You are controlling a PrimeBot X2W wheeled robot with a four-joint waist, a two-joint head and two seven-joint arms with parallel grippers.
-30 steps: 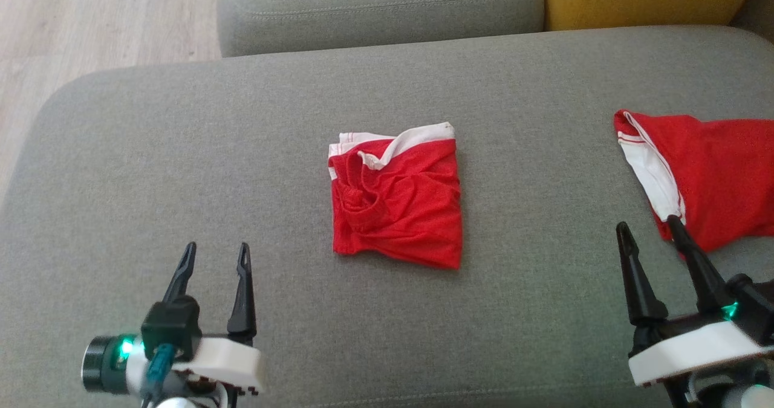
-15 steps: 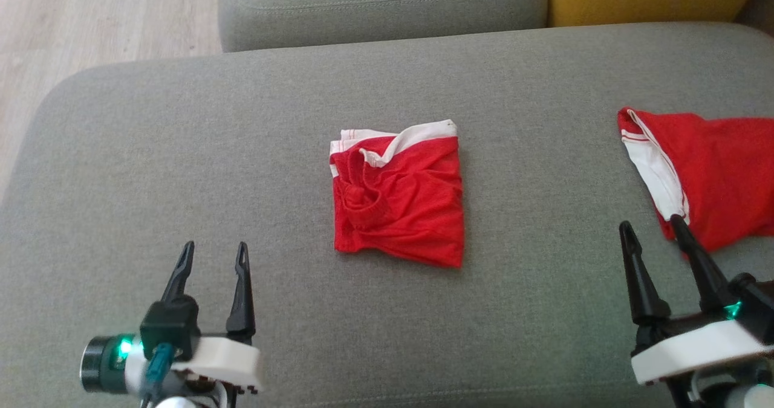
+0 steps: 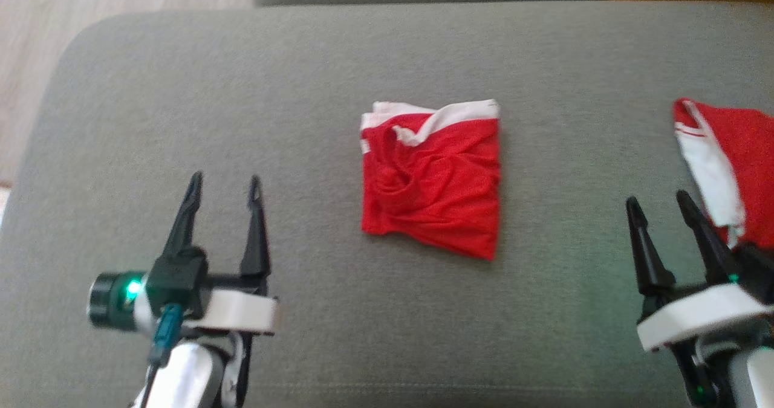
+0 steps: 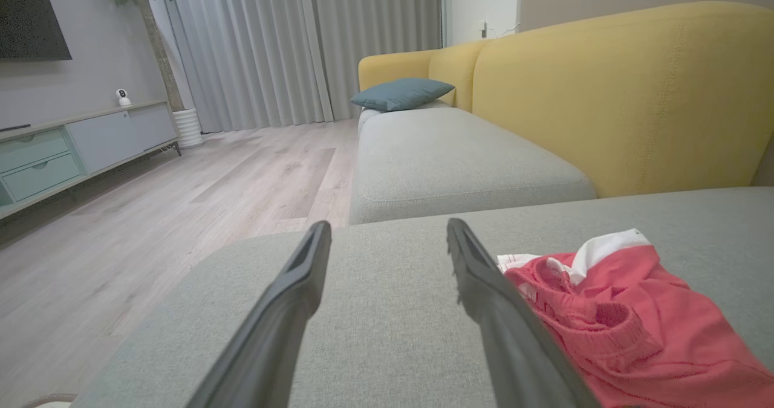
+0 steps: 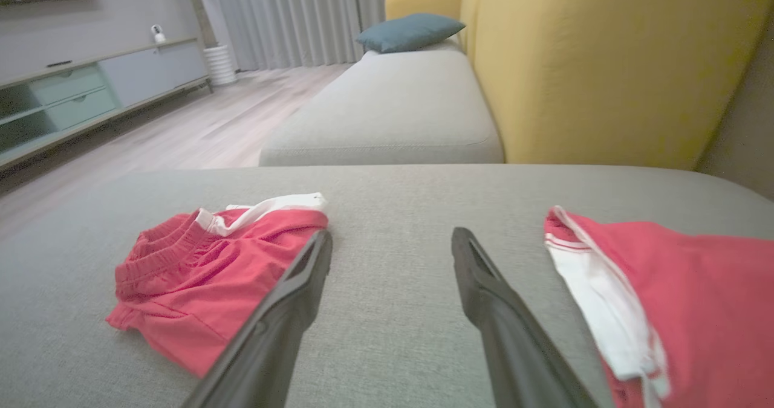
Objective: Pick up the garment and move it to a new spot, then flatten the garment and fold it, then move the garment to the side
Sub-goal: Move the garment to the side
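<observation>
Red, soft and light, the garment (image 3: 432,178) is lying limp ahead of the left claw (image 3: 225,178) and right claw (image 3: 657,198), both gaping empty; its white waistband (image 3: 459,113) is probably offering the surest hold.

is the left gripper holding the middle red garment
No, the left gripper is open and empty, apart from the middle red garment.

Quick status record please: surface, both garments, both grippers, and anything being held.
surface: grey sofa cushion
centre item: folded red garment, white trim, rough square, lying flat
right item: red-and-white garment, at the head view's right edge, partly cut off
left gripper: jaws open, empty, left of the folded red garment, apart from it
right gripper: jaws open, empty, close beside the red-and-white garment
held: nothing
</observation>
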